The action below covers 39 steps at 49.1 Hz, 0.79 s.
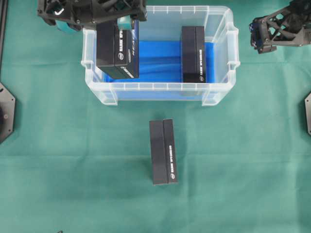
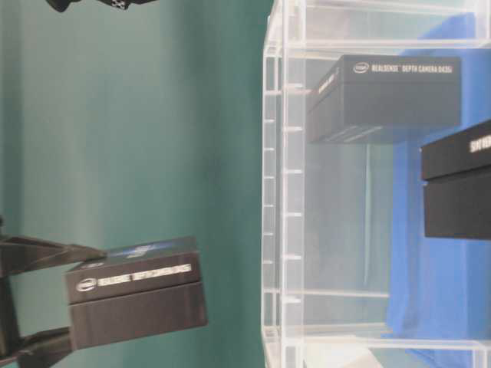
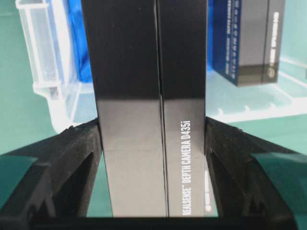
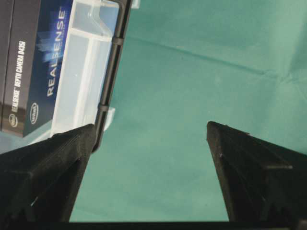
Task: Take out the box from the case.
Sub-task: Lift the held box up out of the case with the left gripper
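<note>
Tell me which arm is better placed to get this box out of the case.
Left. Its hand is already clamped on the box above the case, while the right hand hangs open outside it.

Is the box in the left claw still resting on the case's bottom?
No, lifted. The left claw clamps the box, which looms larger overhead than the box standing inside the case.

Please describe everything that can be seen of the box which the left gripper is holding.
The held box is a black rectangular carton, apparently cardboard, made of two halves with a seam running along it. White print on one side reads "RealSense Depth Camera D435i". The left gripper clamps it, one finger on each broad side. In the overhead view it is over the left end of the case, above the blue cloth. It no longer touches the cloth.
</note>
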Tool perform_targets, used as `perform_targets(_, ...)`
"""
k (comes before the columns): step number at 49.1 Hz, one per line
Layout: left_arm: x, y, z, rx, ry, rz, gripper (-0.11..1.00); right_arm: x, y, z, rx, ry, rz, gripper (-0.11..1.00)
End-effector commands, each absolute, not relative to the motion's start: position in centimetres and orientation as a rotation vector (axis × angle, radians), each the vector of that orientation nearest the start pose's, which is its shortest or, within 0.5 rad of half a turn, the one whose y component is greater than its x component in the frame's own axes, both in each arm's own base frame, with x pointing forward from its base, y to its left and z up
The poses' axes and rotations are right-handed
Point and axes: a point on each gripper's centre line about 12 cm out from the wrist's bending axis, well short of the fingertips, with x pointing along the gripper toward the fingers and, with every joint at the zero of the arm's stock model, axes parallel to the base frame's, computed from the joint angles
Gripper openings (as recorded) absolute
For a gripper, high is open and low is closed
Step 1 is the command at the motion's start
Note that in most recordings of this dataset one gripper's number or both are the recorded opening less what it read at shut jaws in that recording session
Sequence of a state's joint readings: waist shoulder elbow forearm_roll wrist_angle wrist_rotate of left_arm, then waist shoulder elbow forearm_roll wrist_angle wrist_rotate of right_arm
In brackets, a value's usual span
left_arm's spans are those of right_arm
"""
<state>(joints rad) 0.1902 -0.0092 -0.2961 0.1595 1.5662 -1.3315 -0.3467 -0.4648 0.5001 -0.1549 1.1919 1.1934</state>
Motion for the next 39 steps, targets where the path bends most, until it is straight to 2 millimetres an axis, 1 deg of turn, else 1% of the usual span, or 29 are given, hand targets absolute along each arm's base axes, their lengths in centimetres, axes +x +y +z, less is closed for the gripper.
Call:
perform_targets(1, 36.01, 8.73, 43.02, -1.156, 0.820, 1.061, 0.60, 23.84, -10.36, 30.64, 1.086, 0.836, -1.073, 0.93)
perform_targets(39, 35.84, 8.69, 42.86, -1.150, 0.842, 1.077, 0.60, 23.86, -10.27, 30.68, 1.088, 0.836, -1.070, 0.93)
